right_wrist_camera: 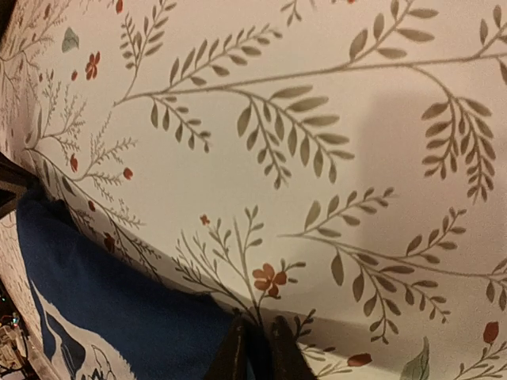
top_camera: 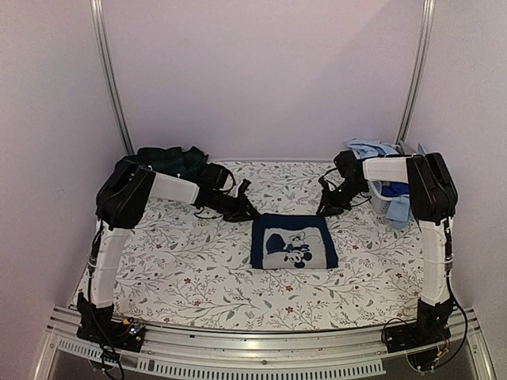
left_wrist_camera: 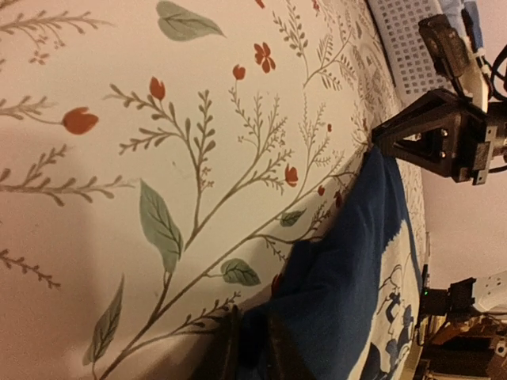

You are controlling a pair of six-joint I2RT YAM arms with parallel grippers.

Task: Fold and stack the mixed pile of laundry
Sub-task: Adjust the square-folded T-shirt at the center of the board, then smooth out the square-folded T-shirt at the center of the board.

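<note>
Navy blue printed T-shirt [top_camera: 294, 241] folded; left tool [left_wrist_camera: 252, 336] is letting go of it, right tool [right_wrist_camera: 257, 328] state unclear. Dark green cloth heap [top_camera: 170, 161] at eleven o'clock, light blue shirts [top_camera: 372, 149] at one, unfolded.

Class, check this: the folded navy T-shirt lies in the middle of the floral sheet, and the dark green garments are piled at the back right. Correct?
No. The top external view shows the dark green garments piled at the back left. The folded navy T-shirt does lie mid floral sheet.

Folded T-shirt [top_camera: 294, 241] at sheet [top_camera: 198, 273] centre; left heap [top_camera: 170, 161] behind-left of it, right heap [top_camera: 371, 149] behind-right.
</note>
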